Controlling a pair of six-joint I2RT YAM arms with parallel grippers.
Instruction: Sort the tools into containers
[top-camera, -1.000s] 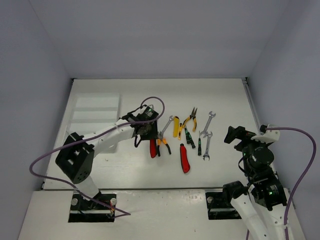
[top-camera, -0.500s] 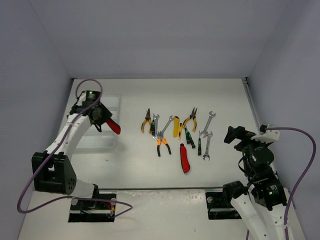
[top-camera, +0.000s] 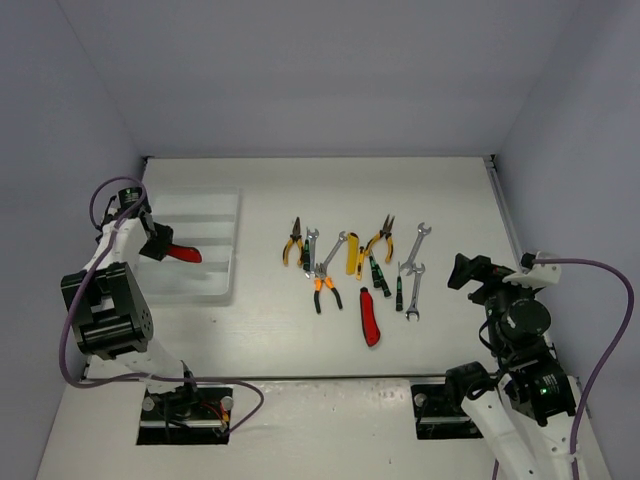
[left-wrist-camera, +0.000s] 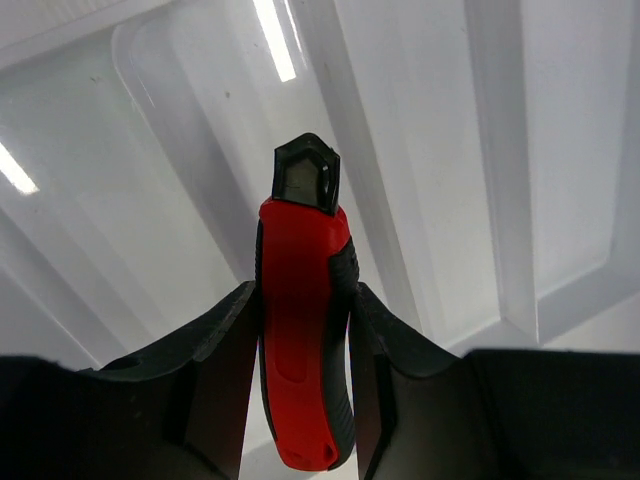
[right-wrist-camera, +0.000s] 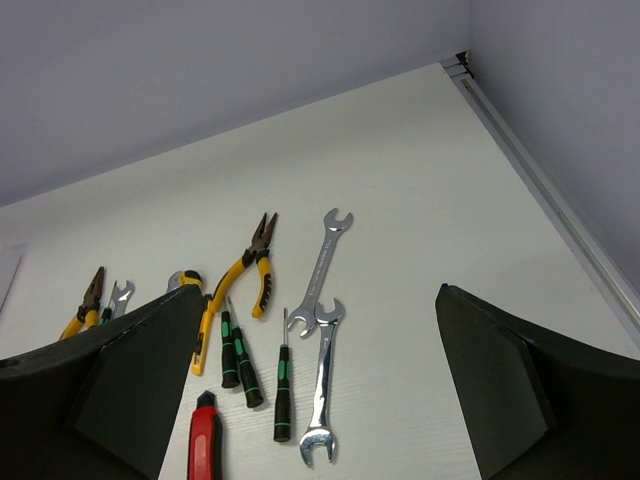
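My left gripper (top-camera: 160, 245) is shut on a red cutter (top-camera: 183, 253) with black trim, held over the white tray (top-camera: 214, 291) at the table's left. In the left wrist view the red cutter (left-wrist-camera: 300, 330) stands between my fingers, its black tip over a divider (left-wrist-camera: 350, 150) between long compartments. The other tools lie in a row mid-table: orange pliers (top-camera: 293, 243), yellow cutter (top-camera: 352, 255), yellow pliers (top-camera: 380, 238), screwdrivers (top-camera: 378, 275), wrenches (top-camera: 418, 243) and a second red cutter (top-camera: 370, 316). My right gripper (top-camera: 470, 270) hangs open, right of the row.
The right wrist view shows yellow pliers (right-wrist-camera: 250, 265), two silver wrenches (right-wrist-camera: 325, 265), green-black screwdrivers (right-wrist-camera: 240, 355) and the red cutter (right-wrist-camera: 203, 445) on the white table. A raised rail (right-wrist-camera: 540, 180) runs along the table's right edge. Grey walls close in the back and sides.
My left arm has swung left from the tool row, carrying a red cutter to a spot over the tray. The right arm has not moved.
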